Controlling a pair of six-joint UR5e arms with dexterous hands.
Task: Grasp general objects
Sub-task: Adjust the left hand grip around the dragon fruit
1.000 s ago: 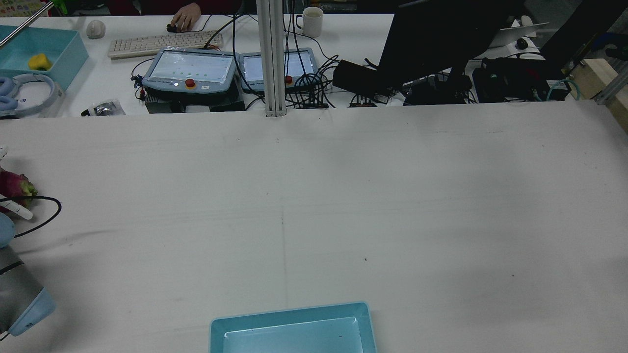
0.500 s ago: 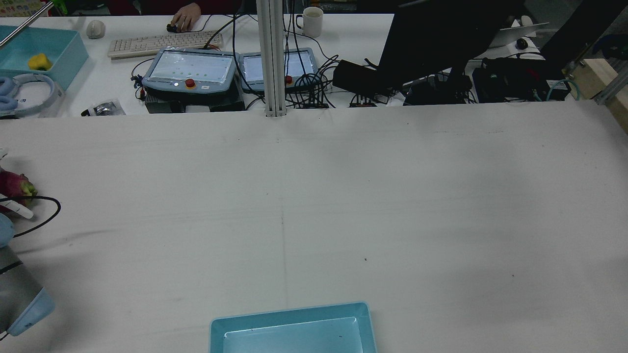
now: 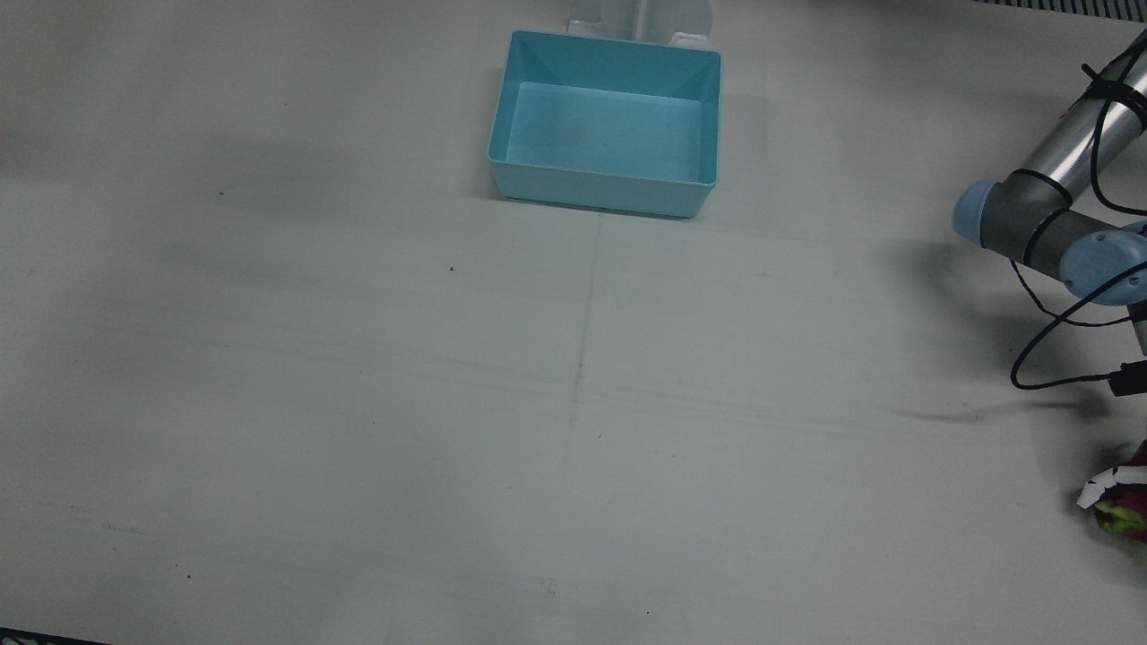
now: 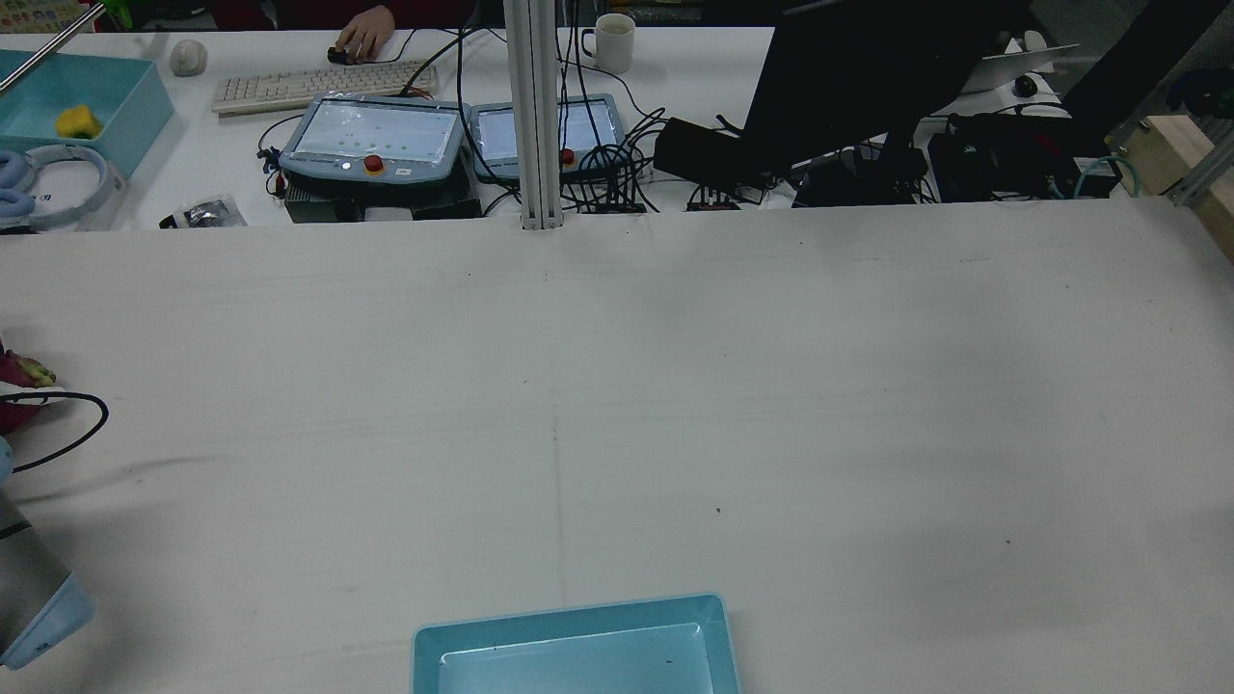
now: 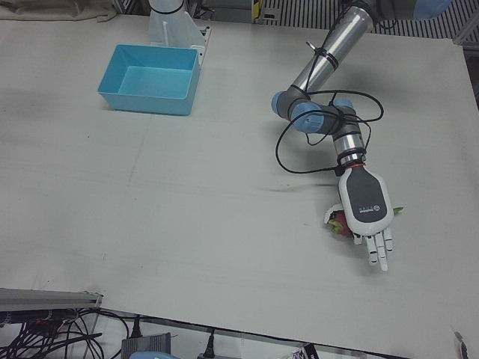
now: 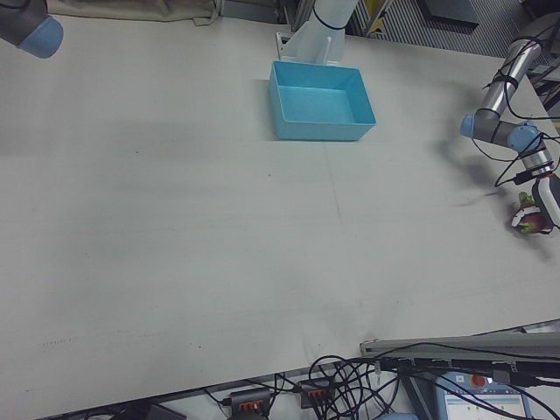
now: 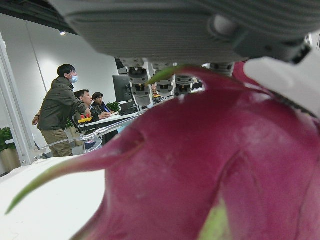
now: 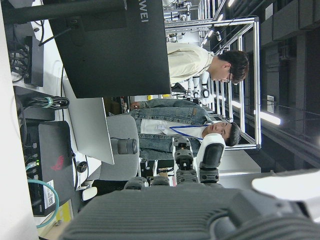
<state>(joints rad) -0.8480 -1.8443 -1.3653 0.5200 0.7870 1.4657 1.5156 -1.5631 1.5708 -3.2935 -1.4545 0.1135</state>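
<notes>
Left-front view: left hand (image 5: pixel 364 213) palm-down over dragon fruit (image 5: pixel 340 222) at surface (image 5: pixel 187 224) edge, fingers closing on it. Step, by my reading: grasp. Next: lift fruit, likely toward blue bin (image 5: pixel 148 78). Right hand fingers apart, empty, off-table.

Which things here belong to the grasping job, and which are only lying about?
For the job: left robot hand; dragon fruit under it; blue bin.

Lying about: keyboard; mug; headphones; monitor.
</notes>
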